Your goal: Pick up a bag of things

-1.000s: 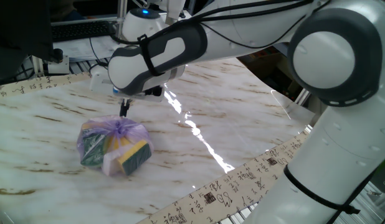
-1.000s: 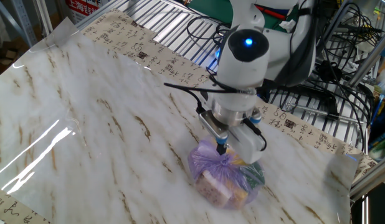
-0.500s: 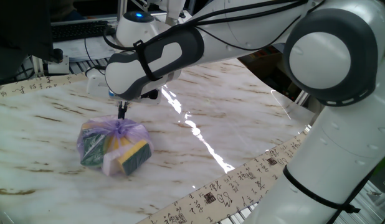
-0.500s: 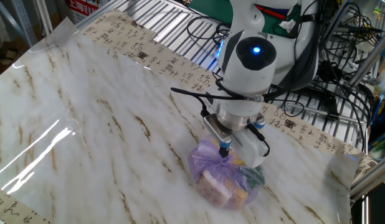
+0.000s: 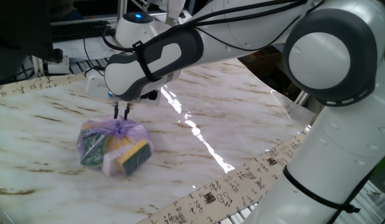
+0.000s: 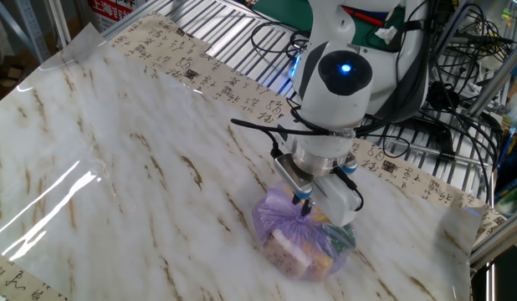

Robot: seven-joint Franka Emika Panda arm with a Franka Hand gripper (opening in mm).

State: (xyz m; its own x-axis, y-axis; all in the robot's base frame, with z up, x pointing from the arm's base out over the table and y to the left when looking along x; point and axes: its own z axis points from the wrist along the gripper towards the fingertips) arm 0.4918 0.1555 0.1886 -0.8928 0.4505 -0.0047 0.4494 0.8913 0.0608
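Note:
The bag of things (image 5: 114,147) lies on the marble table, a lumpy translucent purple bag knotted at the top, with yellow-green sponge blocks, a dark green item and a pale pink piece inside. It also shows in the other fixed view (image 6: 299,236). My gripper (image 5: 121,116) hangs just above the knot, fingers pointing down and a little apart, empty. In the other fixed view the gripper (image 6: 302,204) sits right over the knot, its fingertips close to the plastic.
The marble table (image 5: 211,118) has a paper strip with printed characters along its edges. A metal grille and cables (image 6: 426,125) lie behind the table. A clear panel stands at the table's corner (image 5: 292,109).
The gripper moved slightly left over the bag's knot, and its fingers, together before, now stand a little apart. The bag has not moved.

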